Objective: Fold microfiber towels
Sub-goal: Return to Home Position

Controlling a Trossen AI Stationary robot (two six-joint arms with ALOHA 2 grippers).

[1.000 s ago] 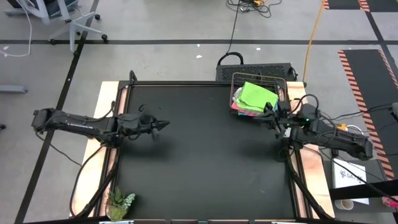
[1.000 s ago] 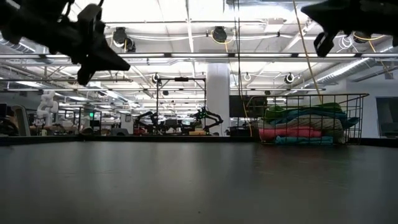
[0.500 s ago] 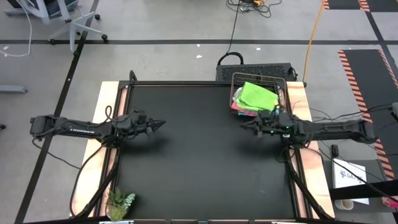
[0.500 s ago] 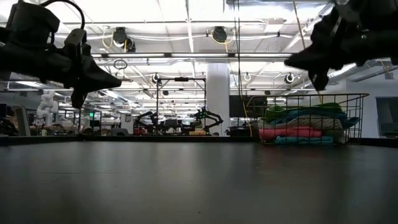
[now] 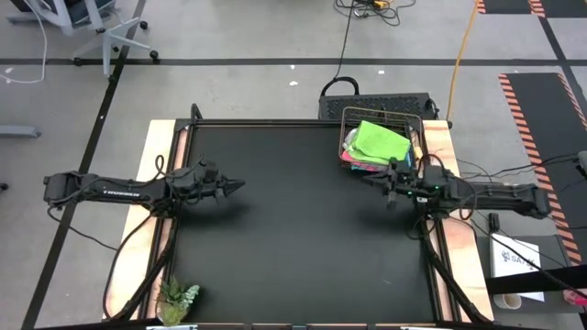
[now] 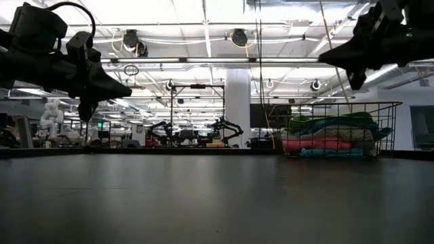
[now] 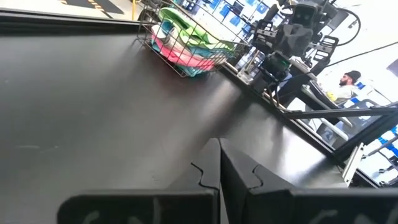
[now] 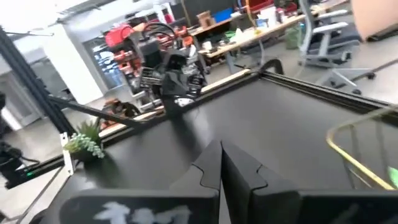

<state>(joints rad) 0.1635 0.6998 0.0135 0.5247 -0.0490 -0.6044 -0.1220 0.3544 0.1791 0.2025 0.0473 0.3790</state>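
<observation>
The microfiber towels (image 5: 376,145) lie stacked in a wire basket (image 5: 381,112) at the table's far right corner, a lime green one on top. The low view shows green, blue and pink layers of towels (image 6: 329,135). My left gripper (image 5: 240,184) hangs shut above the table's left middle, pointing level toward the right. My right gripper (image 5: 367,178) hangs shut just in front of the basket, pointing toward the table's middle. Both are clear of the tabletop in the low view, left gripper (image 6: 129,90) and right gripper (image 6: 322,62). Neither holds anything.
A small green plant (image 5: 177,298) stands at the near left corner. A dark box (image 5: 376,99) sits behind the basket. The black tabletop (image 5: 293,238) lies bare between the arms. A person (image 7: 351,84) sits beyond the table's right side.
My left gripper has sunk, levelled out and drawn back a little toward the left edge. My right gripper has swung away from the basket to point at the table's middle and has come down. Both stayed shut. The towels have not moved.
</observation>
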